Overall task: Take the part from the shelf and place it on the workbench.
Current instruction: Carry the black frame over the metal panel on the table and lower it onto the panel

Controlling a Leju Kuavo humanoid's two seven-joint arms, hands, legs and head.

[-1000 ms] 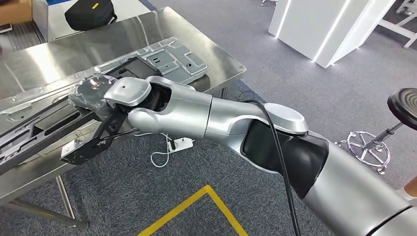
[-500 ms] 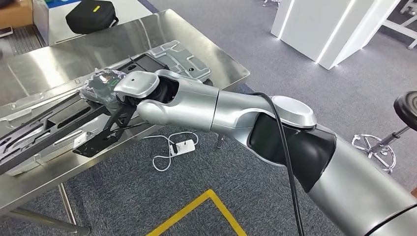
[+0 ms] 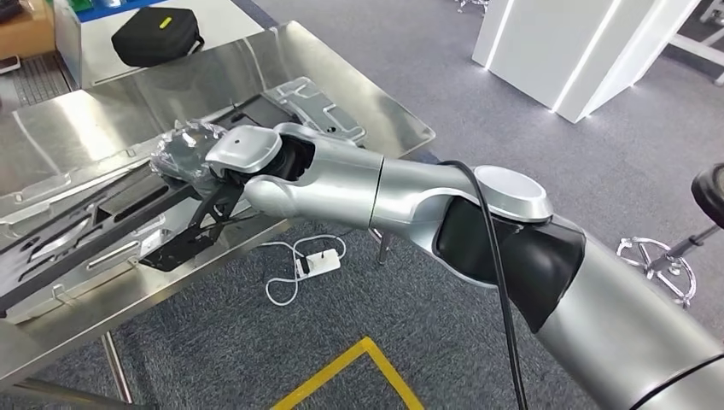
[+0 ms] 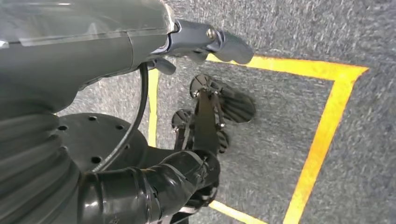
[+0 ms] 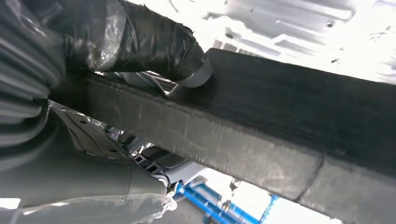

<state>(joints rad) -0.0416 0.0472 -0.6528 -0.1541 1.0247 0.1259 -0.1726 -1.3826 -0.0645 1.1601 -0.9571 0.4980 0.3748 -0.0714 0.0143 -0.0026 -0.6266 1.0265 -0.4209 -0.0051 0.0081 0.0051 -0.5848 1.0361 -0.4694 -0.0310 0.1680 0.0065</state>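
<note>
Held in the right hand over the shiny stainless-steel work surface (image 3: pixel 359 64), the long black flat metal frame part (image 3: pixel 81 235) runs from the left edge of the head view toward the centre. Right hand (image 3: pixel 183 154), wrapped in clear plastic film, sits on top of the part at centre-left; in the right wrist view the taped dark fingers (image 5: pixel 154 44) are clamped over the thick black bar (image 5: pixel 289 126), so the right hand grips the part. Silver right arm (image 3: pixel 410 201) reaches in from the lower right, a black cable running along it. Left hand (image 4: pixel 205 42) hangs over the floor in the left wrist view, fingers partly curled, nothing in them. A silver stamped sheet-metal plate (image 3: pixel 320 102) lies on the surface just behind the right hand. Black zipped pouch (image 3: pixel 158 36) sits at upper left. White power strip with cord (image 3: pixel 316 263) lies on the grey carpet floor (image 3: pixel 529 94) below the surface edge. Yellow floor tape (image 3: pixel 350 371) at bottom centre. White lit cabinet (image 3: pixel 563 47) at upper right.
</note>
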